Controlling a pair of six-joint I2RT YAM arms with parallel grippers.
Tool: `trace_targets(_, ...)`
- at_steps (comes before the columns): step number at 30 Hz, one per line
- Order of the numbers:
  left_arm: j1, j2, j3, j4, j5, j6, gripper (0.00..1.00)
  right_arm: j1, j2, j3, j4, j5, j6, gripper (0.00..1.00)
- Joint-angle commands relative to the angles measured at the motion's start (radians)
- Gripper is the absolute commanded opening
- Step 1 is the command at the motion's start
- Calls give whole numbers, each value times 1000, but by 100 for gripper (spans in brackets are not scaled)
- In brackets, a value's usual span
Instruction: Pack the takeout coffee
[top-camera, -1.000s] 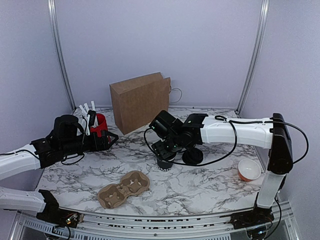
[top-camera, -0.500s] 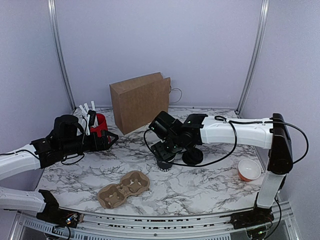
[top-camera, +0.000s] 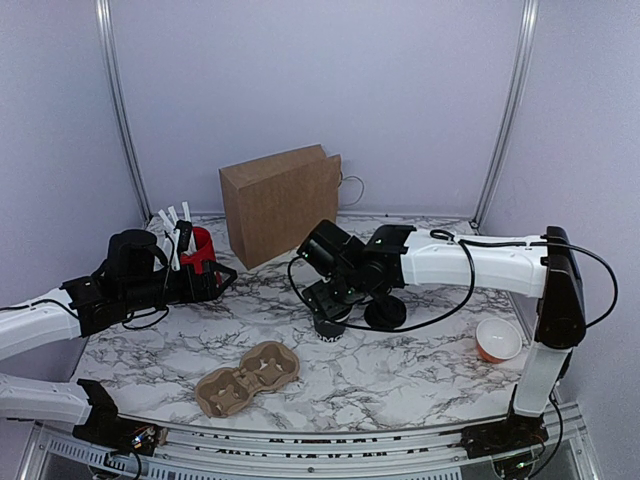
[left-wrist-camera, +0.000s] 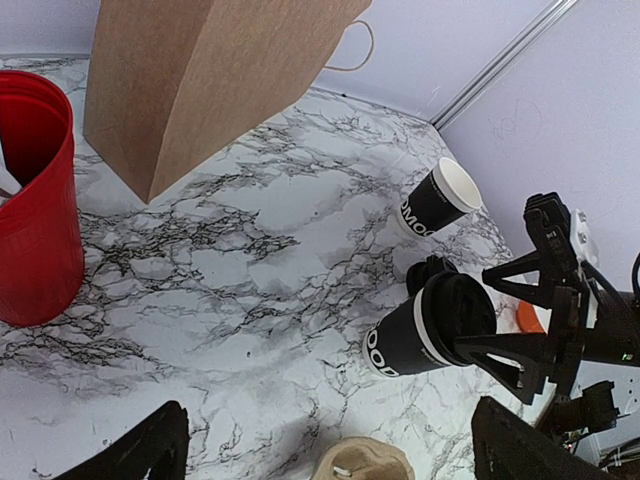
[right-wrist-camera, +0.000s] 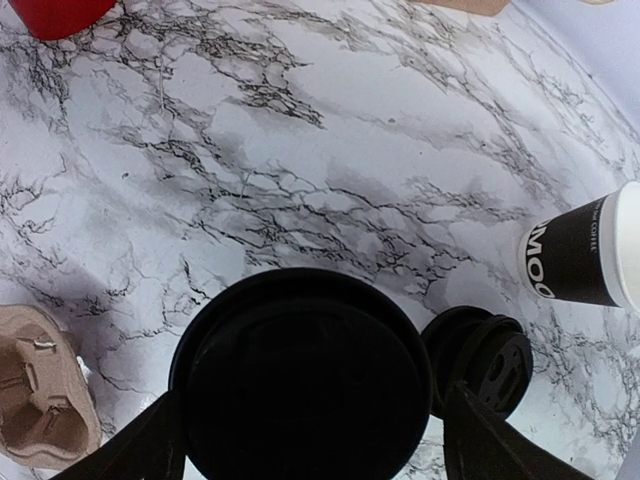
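Observation:
The takeout coffee (left-wrist-camera: 420, 335), a small black cup with white print and a black lid (right-wrist-camera: 300, 375), stands upright on the marble table (top-camera: 400, 370) near the middle. My right gripper (top-camera: 330, 305) hovers just over it, open, one finger on each side of the lid, and a thin gap shows at the right finger (right-wrist-camera: 490, 445). My left gripper (top-camera: 205, 280) stays at the left beside the red cup (top-camera: 200, 250) of white sticks. It is open with nothing between its fingers (left-wrist-camera: 130, 455).
A brown paper bag (top-camera: 282, 203) stands at the back. A cardboard cup carrier (top-camera: 248, 377) lies at the front. A spare stack of black lids (right-wrist-camera: 485, 365) sits right of the coffee. An open black cup (left-wrist-camera: 440, 200) stands behind it. An orange bowl (top-camera: 498, 340) is at the right.
The right gripper's jaws have spread wider around the lid and the wrist has not lifted. The cup stays on the table. The left arm has not moved.

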Motion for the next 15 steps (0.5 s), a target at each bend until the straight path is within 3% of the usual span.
trace_targets(1, -5, 12, 6, 29, 13, 13, 99, 11, -6, 48, -19, 28, 19, 85)
trace_targets(15, -6, 120, 79, 39, 52, -40, 99, -40, -174, -77, 116, -52, 6, 86)
